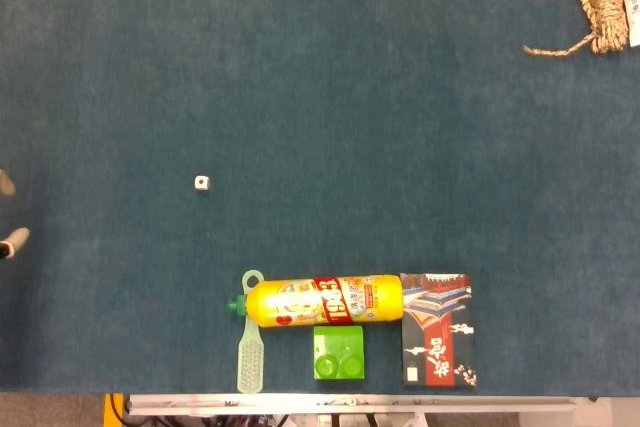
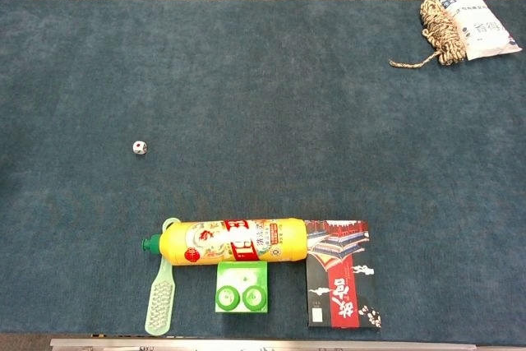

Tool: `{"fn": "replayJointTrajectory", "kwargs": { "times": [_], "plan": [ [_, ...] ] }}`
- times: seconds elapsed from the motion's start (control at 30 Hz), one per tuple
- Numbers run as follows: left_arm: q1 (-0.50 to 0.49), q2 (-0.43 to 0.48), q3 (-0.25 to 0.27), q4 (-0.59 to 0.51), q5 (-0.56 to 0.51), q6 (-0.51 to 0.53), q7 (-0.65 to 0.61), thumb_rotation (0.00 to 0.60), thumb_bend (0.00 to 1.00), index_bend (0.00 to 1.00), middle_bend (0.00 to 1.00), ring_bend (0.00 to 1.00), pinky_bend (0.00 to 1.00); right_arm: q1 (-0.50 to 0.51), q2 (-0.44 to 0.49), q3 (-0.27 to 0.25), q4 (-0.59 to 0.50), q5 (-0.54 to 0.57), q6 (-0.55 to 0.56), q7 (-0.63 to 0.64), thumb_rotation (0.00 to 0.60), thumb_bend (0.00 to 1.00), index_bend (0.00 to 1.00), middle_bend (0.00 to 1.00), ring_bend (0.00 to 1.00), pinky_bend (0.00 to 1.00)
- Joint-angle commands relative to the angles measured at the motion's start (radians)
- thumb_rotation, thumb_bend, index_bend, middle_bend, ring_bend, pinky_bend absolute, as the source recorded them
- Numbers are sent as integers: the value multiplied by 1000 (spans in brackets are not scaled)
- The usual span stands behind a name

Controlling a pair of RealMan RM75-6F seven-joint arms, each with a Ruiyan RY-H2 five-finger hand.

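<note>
Left robot hand (image 1: 10, 217) only pokes fingertips in at the desk (image 1: 350, 97) edge, grasp state unclear, nearest the small white die (image 1: 202, 183); right robot hand unseen.

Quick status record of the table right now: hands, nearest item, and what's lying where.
left hand: only fingertips show at the left edge of the head view; holds nothing visible
right hand: not in view
nearest item: small die, apart from the fingertips
near edge: yellow bottle lying on its side, green cap pointing left; pale green brush by the cap; green box touching the bottle's near side; dark booklet at its base
far right corner: rope coil against a white bag
surface: blue carpeted table
</note>
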Motion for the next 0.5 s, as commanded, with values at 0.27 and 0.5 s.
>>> {"fn": "replayJointTrajectory", "kwargs": {
  "times": [0.27,0.5],
  "plan": [
    [-34,95,48,-192,48,-80,51,600,518,485,560,459,727,-47,53,-7,-83,23,29,-57,600,388,394,423,355,534],
    [-122,153,46,-307,-37,-251,173,600,614,430,915,800,998,-56,65,-5,-93,31,30,-55,600,388,395,426,355,534]
  ]
}}
